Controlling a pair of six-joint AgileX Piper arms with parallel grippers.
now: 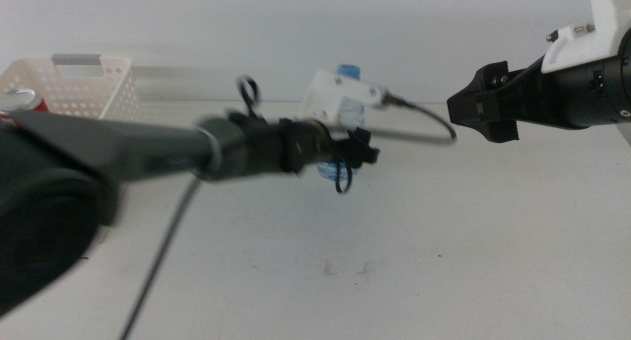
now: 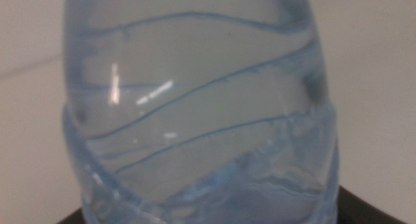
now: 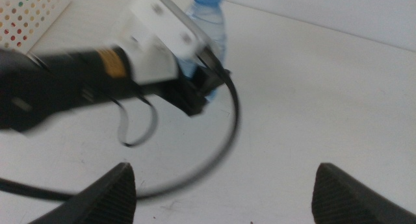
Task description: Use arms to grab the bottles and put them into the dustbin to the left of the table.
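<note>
Reaching across mid-table, the left gripper [image 1: 363, 148] clasped the water bottle [image 2: 201, 120], upright behind its white housing [image 1: 335, 96], while the right gripper [image 1: 481, 108] hung nearby, jaws wide and empty, and the dustbin [image 1: 74, 84] with a red can [image 1: 22, 100] stood far left.

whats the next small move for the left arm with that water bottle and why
Probably lift the water bottle with the left gripper and carry it toward the dustbin. The bottle fills the left wrist view between the jaw tips, and the right wrist view shows that gripper right at its body, so it looks already grasped. The dustbin sits far left; the right gripper hangs apart, open.
</note>
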